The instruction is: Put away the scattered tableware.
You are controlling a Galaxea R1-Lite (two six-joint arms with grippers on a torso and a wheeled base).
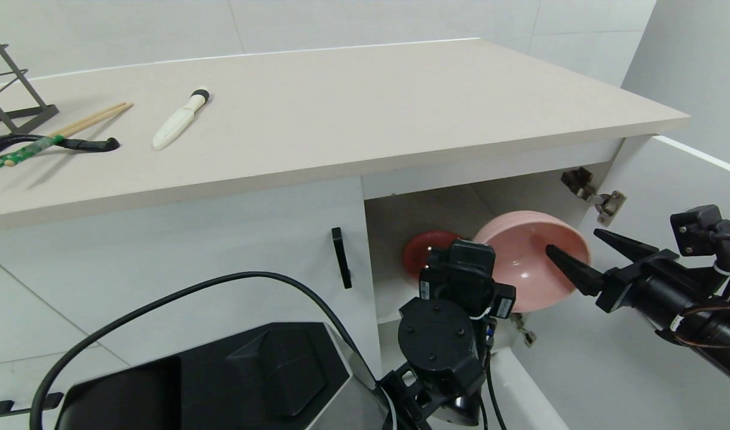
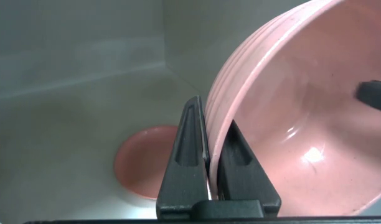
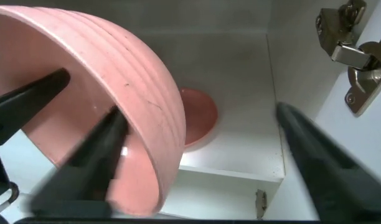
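Bowl (image 1: 520, 263), pink and ribbed, hangs tilted on its side in the mouth of the open cabinet (image 1: 394, 221), over the front edge of the shelf (image 3: 240, 152); can't tell if it touches. Left gripper (image 2: 210, 118) has it, fingers closed on the rim, one inside the wall and one outside. Right gripper (image 1: 570, 239) is spread wide and holds nothing. One of its tips sits over the bowl's inside, the other is out near the door hinge (image 1: 591, 191). Small red dish (image 1: 427, 248) lies toward the shelf's front, just behind the bowl.

Risks, my read:
- The grip is a thin pinch on a smooth rim with the bowl's weight hanging off to one side. It could swivel or slip out and drop onto the shelf edge.
- Pushing in at this tilt could knock the bowl into the red dish or the cabinet wall.
- The right finger inside the bowl could snag it if either arm shifts.

Not yet put away: chopsticks (image 1: 90, 119), black utensil (image 1: 84, 144) and white-handled utensil (image 1: 176, 124), near the left edge of the countertop (image 1: 341, 107), by the rack (image 1: 24, 113).
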